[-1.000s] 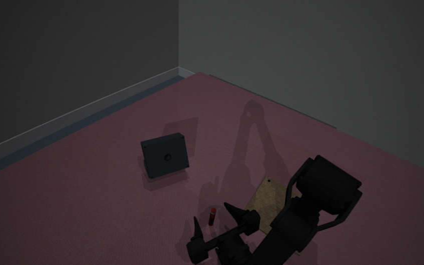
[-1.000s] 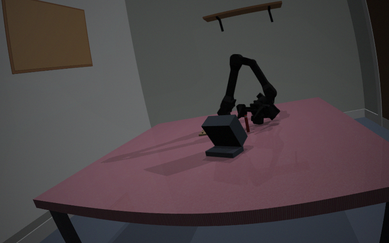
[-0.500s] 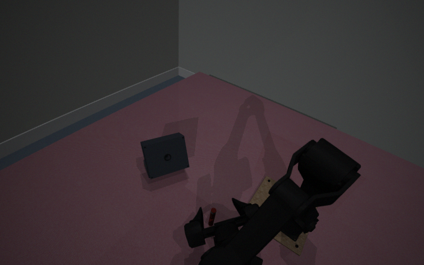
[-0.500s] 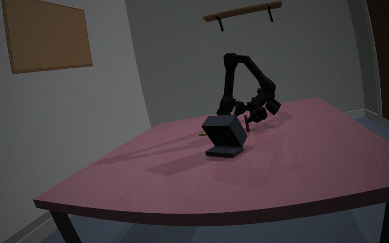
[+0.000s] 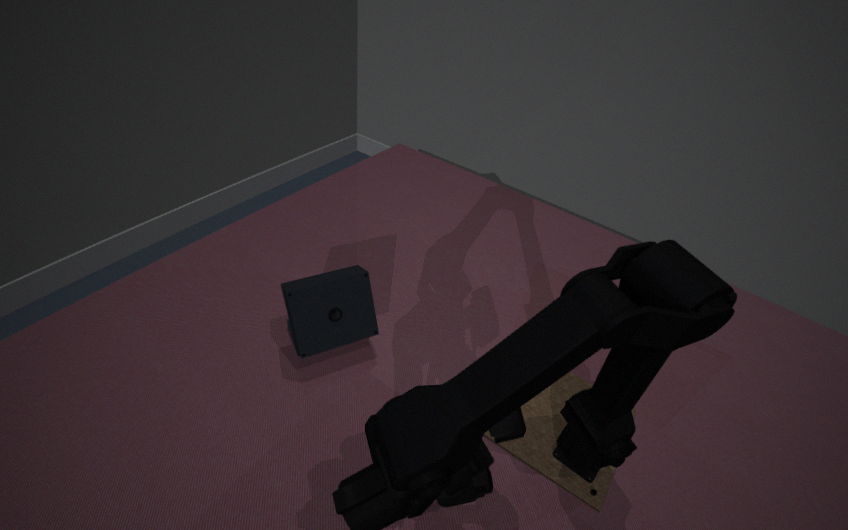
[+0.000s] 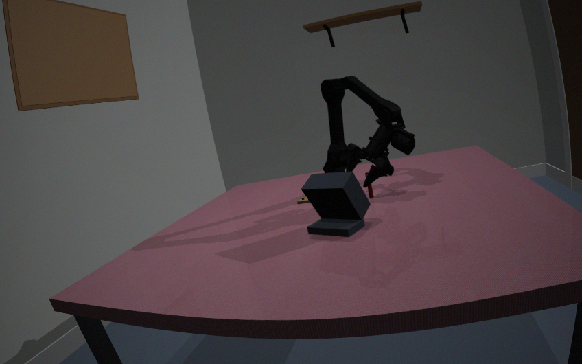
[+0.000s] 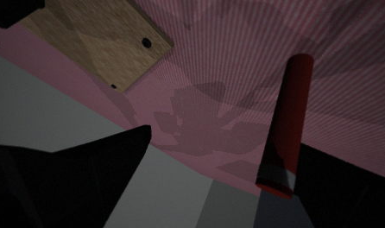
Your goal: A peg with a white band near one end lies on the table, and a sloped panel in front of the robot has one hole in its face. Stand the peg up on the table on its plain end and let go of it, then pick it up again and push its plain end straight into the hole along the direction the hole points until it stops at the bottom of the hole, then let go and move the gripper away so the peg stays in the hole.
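The red peg [image 6: 369,186] [image 7: 285,121] stands on the table [image 5: 150,369] [image 6: 419,289] [image 7: 215,56], plain end down, white-banded end up, its long axis close to upright. From the exterior it shows beyond the sloped panel [image 5: 331,293] [image 6: 327,181], towards the bench's far edge; the arm [image 5: 519,355] [image 6: 335,117] hides it from above. The gripper [image 6: 355,178] [image 7: 212,136] is wide open with nothing between its fingers. In the wrist view the peg lies off to the right of the gap, crossing in front of the right-hand finger; whether they touch I cannot tell. The next grasp, I judge, turns on that offset: the gap should be brought round the peg's shaft without a finger knocking it, leaving the plain end free for the hole [image 5: 335,314]. The standing and release look done, the insertion not. The panel sits between the peg and the bench's near edge in the exterior view, its holed face turned towards the top camera. A wooden plate [image 5: 532,435] [image 6: 301,200] [image 7: 94,39] lies by the arm's foot. Beyond are grey walls, a cork board [image 6: 71,54] and a shelf [image 6: 361,18]; the light is dim.
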`<action>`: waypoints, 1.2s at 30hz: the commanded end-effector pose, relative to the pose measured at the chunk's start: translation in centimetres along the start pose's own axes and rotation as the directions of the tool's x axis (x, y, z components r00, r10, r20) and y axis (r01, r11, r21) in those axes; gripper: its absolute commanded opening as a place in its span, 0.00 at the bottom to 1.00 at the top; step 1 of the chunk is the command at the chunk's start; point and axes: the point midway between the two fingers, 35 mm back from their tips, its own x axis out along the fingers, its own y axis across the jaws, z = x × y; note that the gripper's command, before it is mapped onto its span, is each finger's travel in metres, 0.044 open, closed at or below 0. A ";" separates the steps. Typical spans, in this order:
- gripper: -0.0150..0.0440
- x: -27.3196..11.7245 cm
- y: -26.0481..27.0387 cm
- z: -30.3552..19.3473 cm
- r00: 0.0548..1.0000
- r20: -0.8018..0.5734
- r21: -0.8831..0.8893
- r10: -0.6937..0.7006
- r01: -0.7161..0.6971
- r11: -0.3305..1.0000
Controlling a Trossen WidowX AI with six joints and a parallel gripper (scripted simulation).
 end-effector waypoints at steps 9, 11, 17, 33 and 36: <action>1.00 -2.1 -0.1 -1.6 0.926 0.371 -0.024 -0.077 0.092 0.995; 1.00 -2.6 -0.1 -1.9 0.900 0.424 -0.023 -0.104 0.126 0.992; 1.00 -4.3 -0.1 -3.3 0.804 0.556 0.000 -0.209 0.252 0.968; 1.00 -6.0 -0.1 -4.9 0.699 0.636 0.041 -0.326 0.392 0.919; 1.00 -5.6 -0.3 -4.5 0.699 0.636 0.018 -0.326 0.409 0.912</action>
